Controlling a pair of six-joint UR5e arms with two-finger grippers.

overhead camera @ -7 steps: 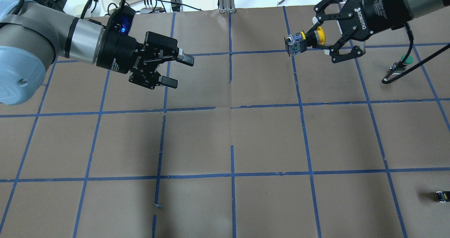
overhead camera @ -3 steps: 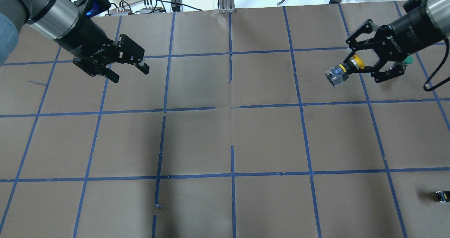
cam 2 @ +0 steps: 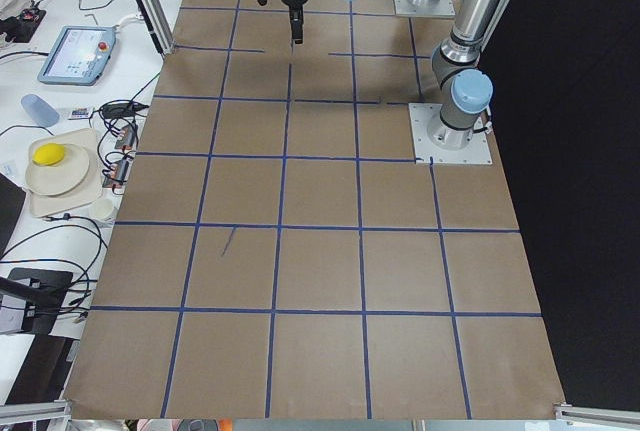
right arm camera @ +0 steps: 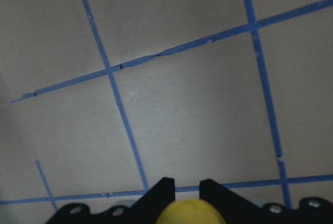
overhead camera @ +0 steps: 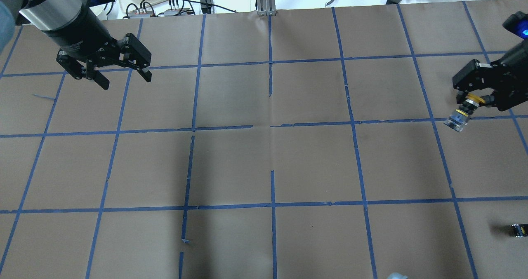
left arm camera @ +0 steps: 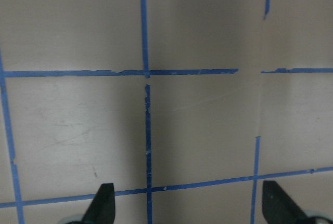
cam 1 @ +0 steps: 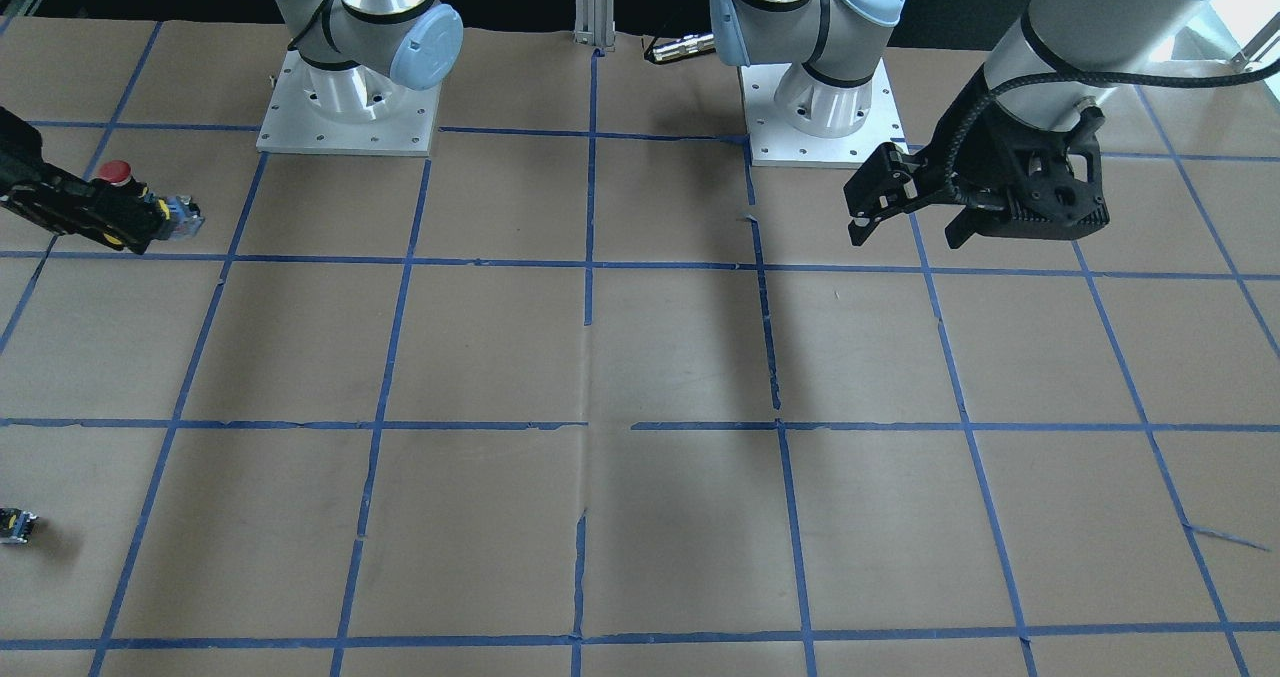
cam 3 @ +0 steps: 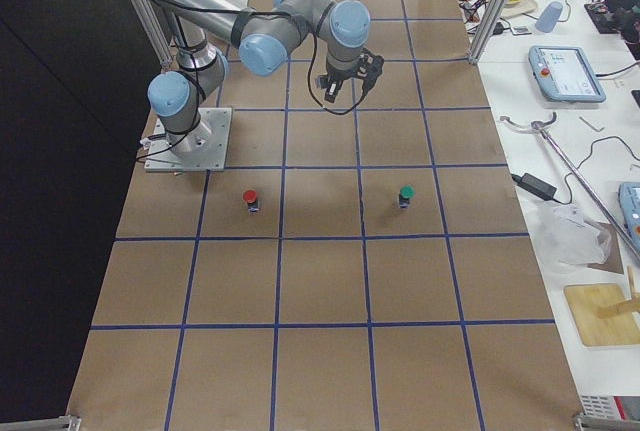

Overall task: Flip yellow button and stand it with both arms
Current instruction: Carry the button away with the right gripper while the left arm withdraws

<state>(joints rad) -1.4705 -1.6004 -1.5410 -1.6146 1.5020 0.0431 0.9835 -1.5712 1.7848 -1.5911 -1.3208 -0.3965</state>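
Holding: the right gripper (overhead camera: 473,98) has its fingers drawn in narrow on the yellow button (overhead camera: 457,119), clamped at the cap end.
Button place: right edge of the overhead view, a little above mid-height; in the front-facing view it sits at the far left, in the upper part.
Button pose: tilted, with the grey-and-black body jutting past the fingertips toward the lower left of the overhead view and the yellow cap tucked back between the fingers.
Button and paper: the body is clear of the table.
Right wrist view: the yellow cap fills the bottom centre, a black finger close on either side of it.
Left gripper (overhead camera: 123,79): upper left of the overhead view, fingers spread wide with nothing between them, pointing down at the paper.
Left wrist view: one fingertip low on the left and one low on the right, well apart, with only brown paper and blue tape between.
Arms: at opposite sides of the table, well apart from each other.
Red-capped button (cam 1: 115,172): upright at the upper left of the front-facing view, behind the right gripper.
Red-capped button, its cap out of view: lower right edge of the overhead view, well apart from the held button.
Table (overhead camera: 313,163): covered in brown paper marked into squares with blue tape.
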